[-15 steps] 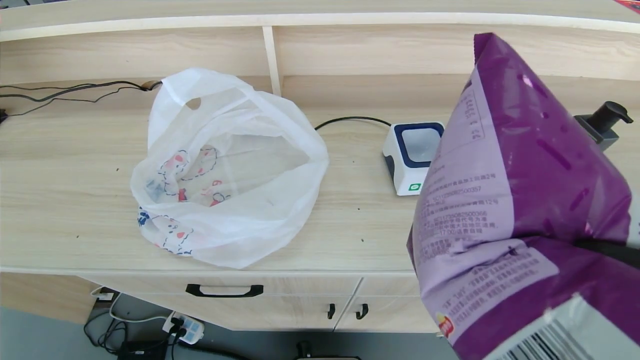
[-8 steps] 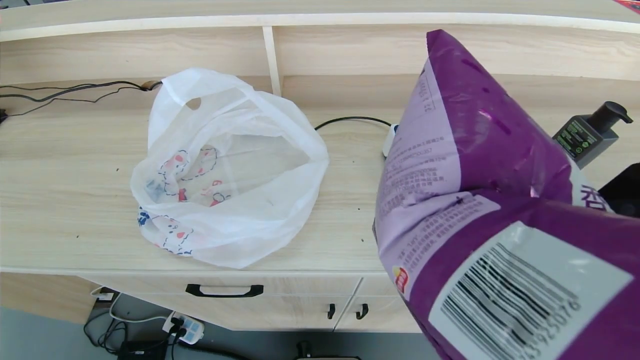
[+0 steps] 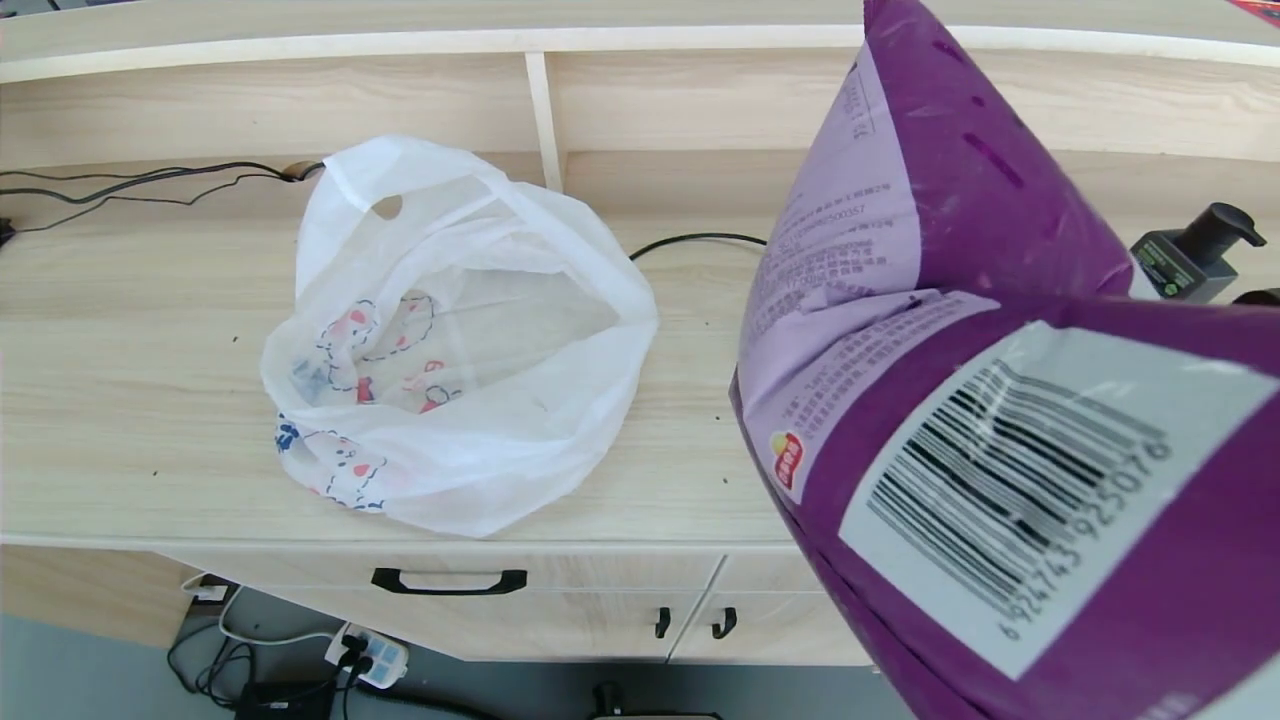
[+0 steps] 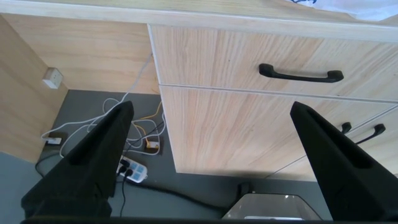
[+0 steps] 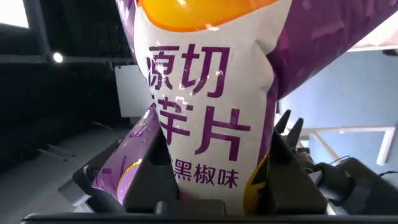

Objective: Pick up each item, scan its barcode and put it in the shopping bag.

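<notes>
Purple snack bag [image 3: 1000, 400] hangs in the air on my right side, lifted well clear of the counter [image 3: 150, 400] and close to the head camera. From the middle of the counter it lies at about 3 o'clock. Its barcode label [image 3: 1010, 480] faces up towards me.

My main worry is the scan. With the label turned upward, I judge a reader on the counter would miss it, so the packet needs rolling over first. That roll is risky in itself: the packet is soft and puffed with air and is held only around its middle, so it could sag or slide out of the grip. A pump bottle [image 3: 1190, 260] stands just past it at 2 o'clock, and a wide swing could knock it over. The shopping bag [image 3: 450, 340] sits open at 9 o'clock from the packet, and its rim is limp. A low pass could fold that mouth shut.

The right gripper [image 5: 214, 180] has its jaws pressed against both faces of the packet, held apart only by the pinched film between them. The left gripper [image 4: 211, 109] is low in front of the drawer handle [image 4: 300, 74], jaws spread wide with nothing in them.
</notes>
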Motion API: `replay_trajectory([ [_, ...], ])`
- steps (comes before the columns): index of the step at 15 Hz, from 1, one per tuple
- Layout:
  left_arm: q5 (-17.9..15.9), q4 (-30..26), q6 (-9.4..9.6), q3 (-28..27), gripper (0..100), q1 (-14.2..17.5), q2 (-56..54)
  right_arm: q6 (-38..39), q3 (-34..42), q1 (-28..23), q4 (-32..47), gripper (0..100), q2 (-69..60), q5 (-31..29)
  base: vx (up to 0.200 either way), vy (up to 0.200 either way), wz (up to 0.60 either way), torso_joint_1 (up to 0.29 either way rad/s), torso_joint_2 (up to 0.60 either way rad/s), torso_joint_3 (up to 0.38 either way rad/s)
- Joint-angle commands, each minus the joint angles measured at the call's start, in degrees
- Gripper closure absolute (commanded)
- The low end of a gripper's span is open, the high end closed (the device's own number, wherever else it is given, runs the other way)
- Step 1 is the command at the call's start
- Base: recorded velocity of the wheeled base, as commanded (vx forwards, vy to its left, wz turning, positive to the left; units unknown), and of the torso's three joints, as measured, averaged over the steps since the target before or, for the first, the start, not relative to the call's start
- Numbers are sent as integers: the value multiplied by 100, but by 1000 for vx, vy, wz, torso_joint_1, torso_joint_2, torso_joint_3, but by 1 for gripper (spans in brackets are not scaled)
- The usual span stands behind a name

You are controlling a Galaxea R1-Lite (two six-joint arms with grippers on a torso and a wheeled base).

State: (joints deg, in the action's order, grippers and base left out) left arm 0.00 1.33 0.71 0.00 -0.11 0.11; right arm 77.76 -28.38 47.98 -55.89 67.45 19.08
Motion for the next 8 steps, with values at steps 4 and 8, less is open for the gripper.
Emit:
replay_trajectory([
  [4, 0, -1, 0, 0, 0, 2, -2, -2178, -976, -1511, 1045, 100, 216, 202, 0, 0, 0, 0, 0, 0],
  [8, 0, -1, -9, 0, 0, 2, -2, -3909, -1460, -2742, 1283, 100, 392, 114, 0, 0, 0, 0, 0, 0],
])
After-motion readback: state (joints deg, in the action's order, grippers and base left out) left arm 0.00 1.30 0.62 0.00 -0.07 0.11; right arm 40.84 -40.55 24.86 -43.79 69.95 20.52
